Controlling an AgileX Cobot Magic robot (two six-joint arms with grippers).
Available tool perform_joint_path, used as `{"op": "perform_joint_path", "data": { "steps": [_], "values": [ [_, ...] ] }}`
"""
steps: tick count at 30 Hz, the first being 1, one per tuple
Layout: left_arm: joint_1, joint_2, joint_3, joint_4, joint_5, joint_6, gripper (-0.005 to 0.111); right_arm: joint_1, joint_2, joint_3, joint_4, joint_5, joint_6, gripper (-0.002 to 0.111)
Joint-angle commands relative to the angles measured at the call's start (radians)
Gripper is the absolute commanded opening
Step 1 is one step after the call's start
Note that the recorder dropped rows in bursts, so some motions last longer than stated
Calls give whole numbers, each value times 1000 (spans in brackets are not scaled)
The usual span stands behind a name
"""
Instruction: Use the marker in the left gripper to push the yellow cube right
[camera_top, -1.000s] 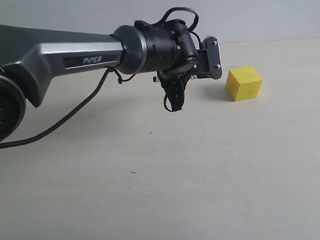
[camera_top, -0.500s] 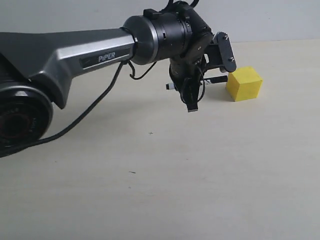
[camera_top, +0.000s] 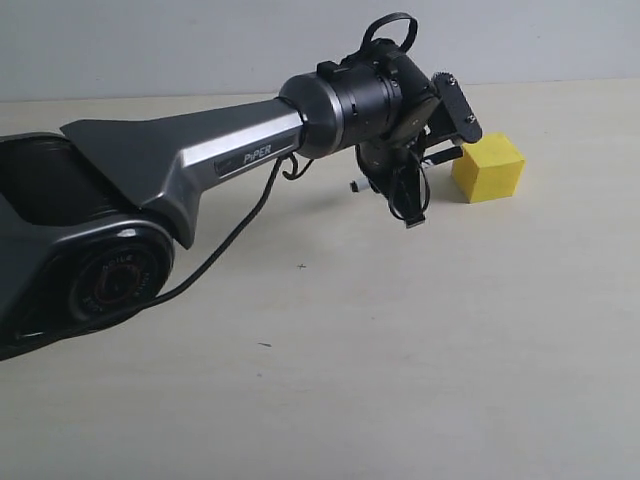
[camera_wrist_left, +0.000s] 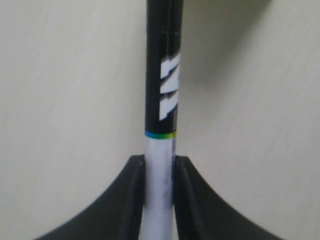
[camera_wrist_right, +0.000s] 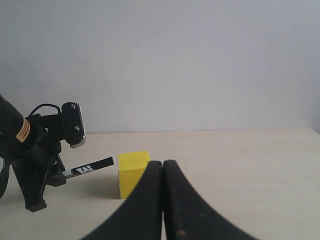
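**STATUS: ONE MARKER GRIPPED, ONE CUBE ON TABLE**

**Item count.** There are two grippers, one marker and one yellow cube. One cable runs along the left arm.

**Left gripper.** The left gripper (camera_top: 405, 180) ends a dark grey arm (camera_top: 190, 150) lettered "PiPER". It is angled down over the table (camera_top: 400, 350). In the left wrist view its two black fingers (camera_wrist_left: 131, 200) stand narrow and clamp the white barrel of the marker (camera_wrist_left: 155, 75) from both sides. The black cap, with its white mark and a thin coloured ring at the joint, extends out past the fingertips. A black cable (camera_top: 230, 240) hangs below the arm, and a loop of it rises above the wrist.

**Marker position.** The marker lies close to level, above the table surface. Its capped end points toward the cube.

**Yellow cube.** The yellow cube (camera_top: 488, 167) sits flat on the table, at the right of the exterior view and near the back edge where the table meets the pale wall (camera_top: 200, 50). The cap end is just beside the cube's left face. The right wrist view suggests a small gap, but contact cannot be confirmed.

**Right gripper.** The right gripper (camera_wrist_right: 162, 200) appears in its own wrist view only. Its two dark fingers are pressed together with nothing between them. It sits well above the table, on the near side of the cube.
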Motion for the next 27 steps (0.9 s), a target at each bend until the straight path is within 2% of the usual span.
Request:
{"op": "perform_joint_path", "data": {
  "steps": [1, 9, 14, 20, 27],
  "values": [
    [1, 3, -18, 1, -12, -36, 0, -5, -7, 5, -2, -6, 0, 0],
    [1, 3, -18, -23, -97, -110, 0, -5, -7, 5, -2, -6, 0, 0],
    [1, -3, -18, 47, -38, -112, 0, -5, -7, 5, -2, -6, 0, 0],
    [1, -13, -18, 50, 65, -131, 0, -5, -7, 5, -2, -6, 0, 0],
    [1, 8, -18, 38, 71, -138, 0, -5, -7, 5, -2, -6, 0, 0]
  ]
}}
